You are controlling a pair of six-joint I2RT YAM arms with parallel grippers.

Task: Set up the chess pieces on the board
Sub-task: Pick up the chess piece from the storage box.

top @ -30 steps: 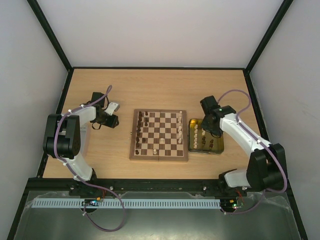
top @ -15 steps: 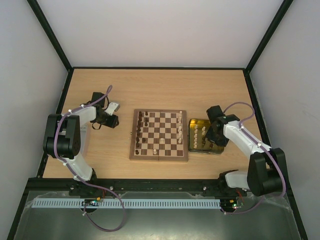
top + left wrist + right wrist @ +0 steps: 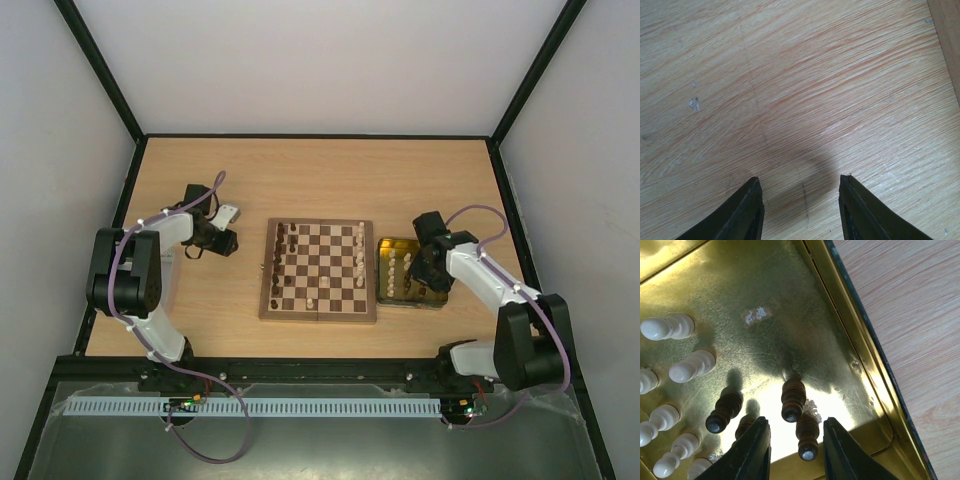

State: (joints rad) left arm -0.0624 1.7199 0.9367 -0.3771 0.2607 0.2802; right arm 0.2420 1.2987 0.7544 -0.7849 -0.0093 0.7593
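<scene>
Because the dark pawn [image 3: 807, 439] in a corner of the yellow tray [image 3: 875, 385], beside the board [image 3: 318, 270], is judged light, hard and easily tipped, its waist should be pinched by the right tool [image 3: 795, 421], seen half-spread astride it without touching, while the left tool [image 3: 800, 179] is held parted and empty.

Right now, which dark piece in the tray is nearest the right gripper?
The dark piece inside the right gripper, between its fingers; the other dark pieces are outside them.

R gripper [image 3: 796, 424]: dark piece [image 3: 807, 437] btwn fingers, 2nd dark piece [image 3: 793, 399] just ahead, tray wall [image 3: 875, 390] close right. L gripper [image 3: 800, 179]: bare table [image 3: 790, 90] ahead.
</scene>
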